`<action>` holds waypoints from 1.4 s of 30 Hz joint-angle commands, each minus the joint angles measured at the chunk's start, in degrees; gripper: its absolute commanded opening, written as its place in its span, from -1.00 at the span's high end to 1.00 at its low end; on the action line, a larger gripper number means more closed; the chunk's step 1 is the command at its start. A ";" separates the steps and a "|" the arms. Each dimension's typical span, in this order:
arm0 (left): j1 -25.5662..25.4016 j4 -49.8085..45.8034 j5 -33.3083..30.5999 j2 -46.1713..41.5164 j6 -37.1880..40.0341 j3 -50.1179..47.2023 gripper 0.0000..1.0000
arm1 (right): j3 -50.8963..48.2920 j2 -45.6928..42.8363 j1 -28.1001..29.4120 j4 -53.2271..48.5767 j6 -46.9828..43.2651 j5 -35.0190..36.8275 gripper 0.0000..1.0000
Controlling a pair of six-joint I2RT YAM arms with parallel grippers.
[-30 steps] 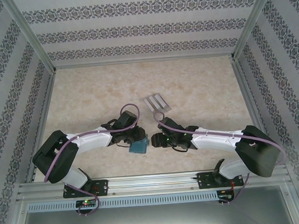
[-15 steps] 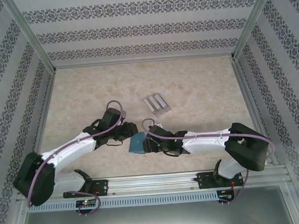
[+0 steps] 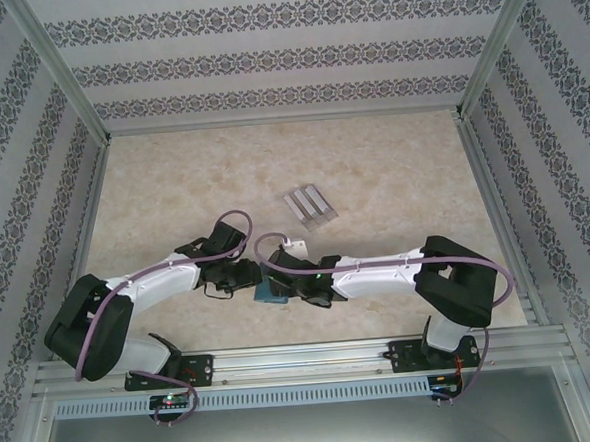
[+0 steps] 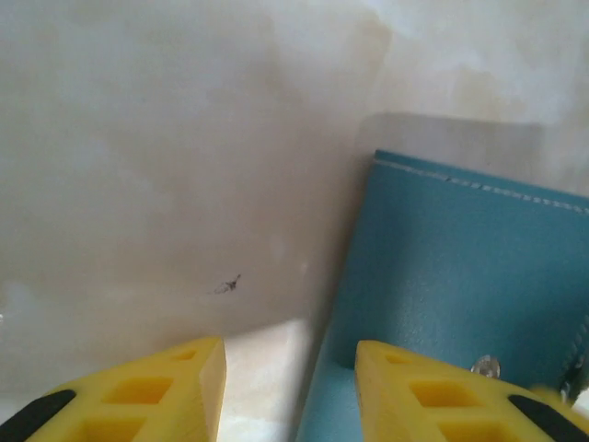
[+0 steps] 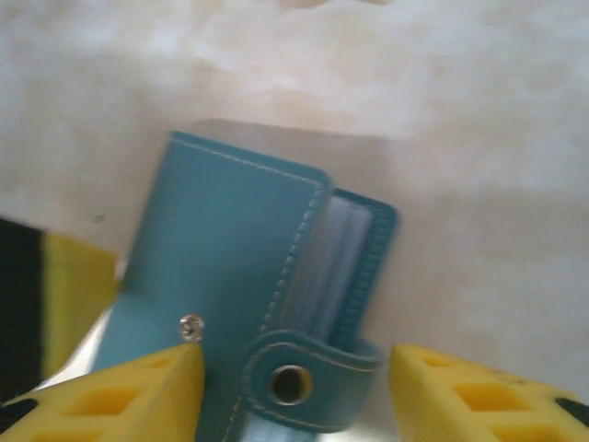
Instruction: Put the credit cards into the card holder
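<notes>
Both arms have moved left over the last second, the right arm reaching inward, so that the two grippers now meet at the near centre of the table [image 3: 392,175]; the card holder has kept roughly its place and the loose cards have not shifted. Left gripper [image 3: 244,276]: low over the table, just left of the card holder [image 3: 270,292], and open. In the left wrist view its yellow fingers [image 4: 138,398] stand well apart, the holder's left edge lying in the gap between them and one finger over the teal cover. Whether either finger touches the cover cannot be told. Card holder: lying flat on the table, folded but unfastened. In the right wrist view the cover gapes slightly along its right edge and pale inner sleeves [image 5: 339,247] show there. The snap tab [image 5: 296,379] is loose at the near edge, apart from the metal stud [image 5: 190,325] on the cover. Right gripper [image 3: 291,287]: directly over the holder's right side, jaws spread wide with the tab between them, gripping nothing. Credit cards [image 3: 311,206]: three plain grey ones, side by side, flat on the table, farther back and slightly right, well apart from both grippers.
</notes>
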 commanded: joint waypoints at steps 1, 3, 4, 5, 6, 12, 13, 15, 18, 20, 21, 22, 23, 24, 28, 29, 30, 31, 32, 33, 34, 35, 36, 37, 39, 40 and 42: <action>0.44 4.07 1.47 0.47 0.43 -1.87 0.15 | -0.46 -1.56 -0.27 -5.40 2.79 6.59 0.08; 0.50 7.08 2.16 1.54 -0.44 -3.00 0.16 | -1.76 -2.88 -0.63 -5.12 2.21 6.54 0.16; 0.49 8.55 2.65 2.34 -0.72 -3.42 0.16 | -2.36 -3.46 -0.87 -4.78 1.87 6.30 0.20; 0.35 9.20 3.05 2.98 -0.88 -3.45 0.16 | -2.89 -3.86 -1.26 -4.62 1.84 5.88 0.23; 0.37 9.40 3.60 3.63 -0.92 -3.12 0.17 | -3.56 -4.45 -1.66 -4.04 1.84 5.12 0.28; -2.21 13.10 4.81 4.74 -1.18 -3.42 0.16 | -6.83 -8.76 -2.39 0.91 -0.45 0.94 0.15; -2.39 13.01 4.91 4.77 -1.14 -3.17 0.17 | -6.91 -9.22 -2.52 0.55 -0.33 1.14 0.14; -2.74 12.58 4.45 4.71 -1.22 -3.03 0.18 | -7.58 -9.94 -2.78 0.93 -0.44 1.07 0.13; -3.57 12.69 2.97 4.67 -1.06 -2.99 0.21 | -9.04 -10.23 -3.51 2.26 -0.23 -0.54 0.35; -4.04 11.81 2.40 4.92 -0.93 -2.49 0.22 | -9.78 -10.57 -3.79 2.97 0.57 -1.64 0.55; -4.41 11.41 2.15 5.06 -1.09 -2.37 0.23 | -9.91 -10.79 -3.80 3.25 1.16 -2.13 0.61; -4.81 11.32 1.71 5.07 -1.31 -2.35 0.23 | -10.16 -11.23 -3.78 3.70 1.37 -2.55 0.66; -5.09 11.43 1.27 5.03 -1.48 -2.42 0.23 | -10.23 -11.44 -3.73 3.77 1.68 -2.71 0.67; -5.51 11.48 0.80 5.11 -1.62 -2.46 0.24 | -10.44 -11.84 -3.73 3.86 1.84 -2.81 0.69; -6.38 10.80 0.58 5.36 -2.77 -1.88 0.27 | -11.15 -12.72 -4.14 4.35 3.26 -3.56 0.98; -6.65 10.95 0.77 5.14 -3.25 -1.99 0.29 | -11.27 -12.99 -4.24 4.73 3.41 -4.07 1.00; -6.77 11.22 1.02 4.91 -3.65 -2.02 0.31 | -11.43 -13.30 -4.33 5.17 3.28 -4.41 1.00; -6.94 11.55 1.59 4.69 -4.22 -2.26 0.36 | -11.58 -13.68 -4.38 5.56 3.14 -4.53 1.00; -7.09 12.08 2.89 4.27 -4.43 -2.49 0.43 | -11.70 -14.00 -4.41 5.99 2.88 -4.68 1.00; -7.14 12.49 4.00 3.83 -4.52 -2.59 0.45 | -11.87 -14.20 -4.50 6.45 2.64 -4.94 1.00; -7.38 12.48 4.69 3.10 -4.73 -2.56 0.48 | -12.02 -14.39 -4.72 7.00 2.70 -5.43 1.00; -7.56 12.00 4.55 2.25 -4.99 -2.64 0.49 | -12.08 -14.57 -4.84 7.50 2.73 -5.91 1.00; -7.67 11.72 4.25 1.49 -5.13 -2.88 0.49 | -12.10 -14.58 -4.84 8.00 2.42 -6.22 1.00; -7.67 11.72 3.99 0.76 -5.18 -3.15 0.49 | -11.99 -14.42 -4.89 8.46 1.95 -6.65 1.00; -7.69 11.31 3.52 0.45 -5.14 -3.22 0.49 | -11.35 -13.49 -4.94 8.56 1.19 -6.86 1.00; -7.67 10.71 3.54 0.79 -5.08 -2.95 0.49 | -11.04 -12.83 -5.11 8.59 1.32 -7.11 1.00; -7.68 10.38 4.00 1.59 -5.39 -2.61 0.50 | -10.69 -11.62 -5.21 9.72 1.38 -8.11 1.00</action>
